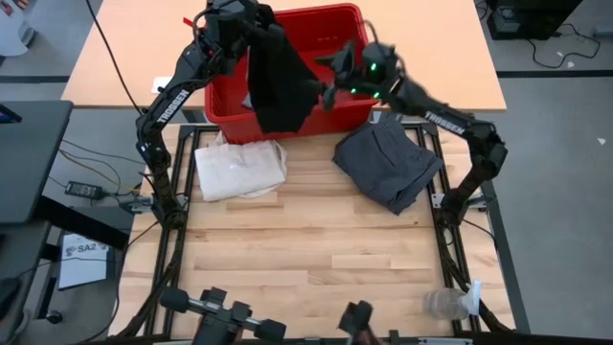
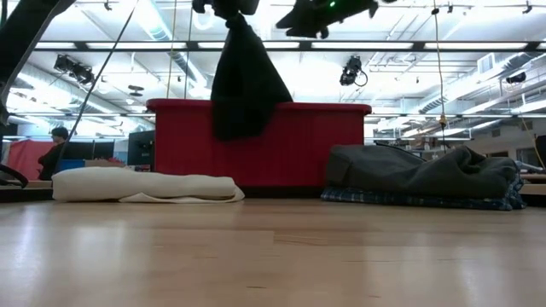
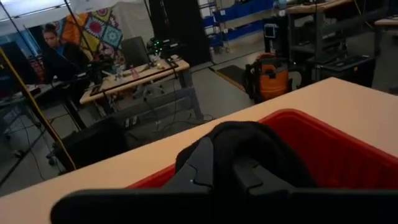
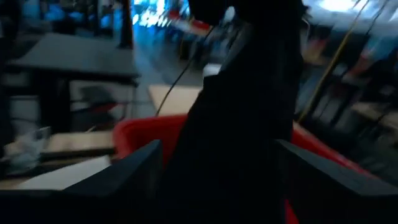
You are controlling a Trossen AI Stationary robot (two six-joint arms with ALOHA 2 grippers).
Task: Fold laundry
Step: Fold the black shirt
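My left gripper (image 1: 257, 21) is raised above the red bin (image 1: 335, 29) and is shut on a black garment (image 1: 278, 86), which hangs down in front of the bin (image 2: 256, 141). My right gripper (image 1: 330, 81) is open, level with the garment's right edge. In the right wrist view its fingers (image 4: 140, 171) stand wide apart with the black cloth (image 4: 242, 124) between them. A dark grey garment (image 1: 388, 163) lies bunched on the table's right, on top of a blue-and-white plaid one (image 2: 426, 201). No light grey T-shirt shows. My left gripper pinches the black garment by a bunched top part (image 3: 249, 140) between its two shut fingers (image 3: 205, 168). The garment hangs straight down below the gripper, lifted clear of the table, its lower end (image 2: 235, 128) in front of the bin's wall. My right gripper: whether its fingers touch the black cloth, I cannot tell.
A folded cream cloth lies flat on the table's left, near the bin. A clear plastic bottle (image 1: 445, 305) lies at the near right corner. Bare wood (image 1: 306, 249) fills the table's middle and near side. A person (image 2: 55, 149) sits in the room beyond.
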